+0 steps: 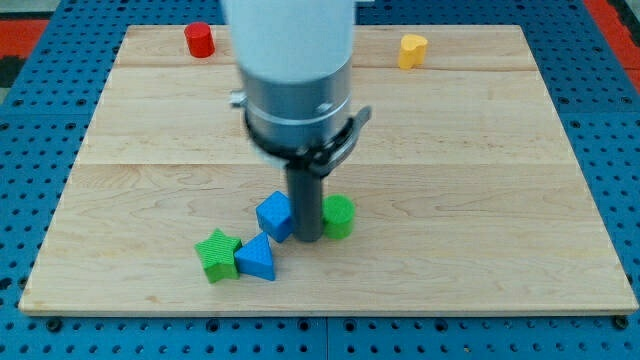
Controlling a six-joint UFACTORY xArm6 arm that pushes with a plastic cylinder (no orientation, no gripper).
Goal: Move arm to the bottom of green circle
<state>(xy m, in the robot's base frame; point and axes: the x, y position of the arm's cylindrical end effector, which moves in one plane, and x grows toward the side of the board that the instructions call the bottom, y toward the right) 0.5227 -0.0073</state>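
The green circle block (339, 215) lies on the wooden board (480, 200), a little below its middle. My tip (307, 237) is down on the board right at the circle's left side, between it and a blue cube (274, 216). The rod and the arm's wide grey body hide the board above the tip. Whether the tip touches the circle or the cube I cannot tell.
A blue triangle block (257, 259) and a green star-shaped block (217, 254) lie at the view's lower left of the tip. A red cylinder (199, 39) is at the top left, a yellow block (411, 49) at the top right.
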